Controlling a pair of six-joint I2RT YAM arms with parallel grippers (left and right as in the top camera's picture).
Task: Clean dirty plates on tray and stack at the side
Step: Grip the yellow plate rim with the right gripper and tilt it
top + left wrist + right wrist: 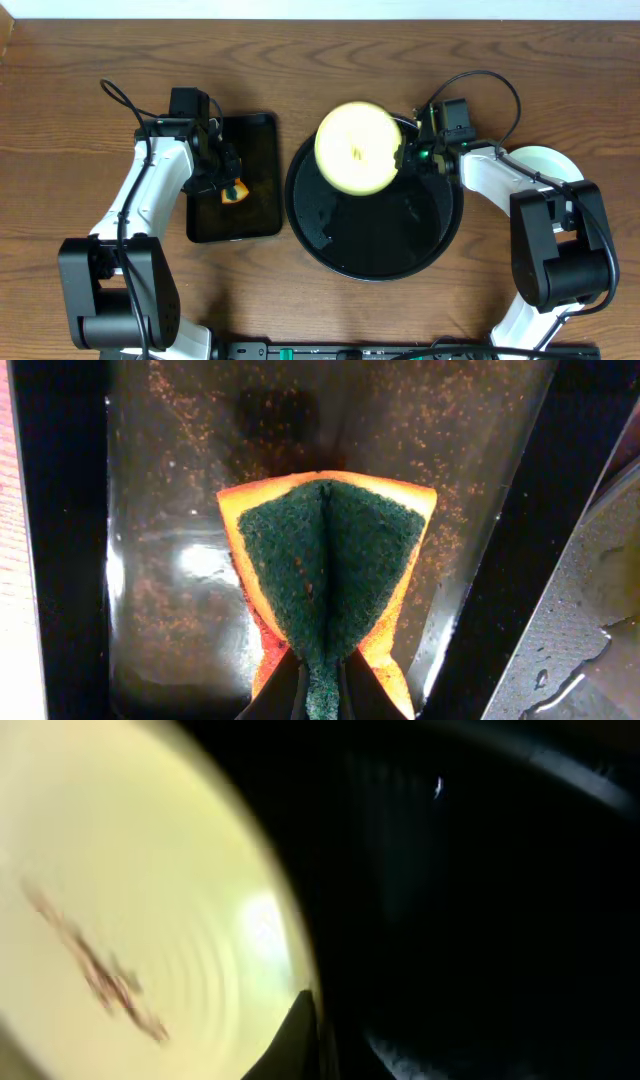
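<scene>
Overhead: we see two arms over a wooden table (80,60), one at each side, with two black trays between them.
Yellow plate (355,148): held at its right rim by the right gripper (408,155). It covers the far-left rim of the tray (380,235) and looks raised above it. A thin brown smear sits in its centre.
Right fingers: closed narrowly on the plate's edge. In the right wrist view we make out one dark fingertip (295,1040) against the rim, but that picture is blurred.
Tray: round, glossy and black, in the middle of the table. Its near half is bare and we see nothing else lying on it.
White plate (548,160): on the table at the far right, well apart from the tray and partly hidden behind the right arm.
Small tray (255,150): rectangular and black, just left of the round tray. The left wrist view shows it wet and dusted with brown specks.
Left gripper (228,185): over the small tray's left half.
Left fingers: pinched tight on a sponge (235,192), folding it down the middle.
Sponge: orange body, its dark green scouring face towards the wrist camera. We cannot tell whether it touches the small tray.
</scene>
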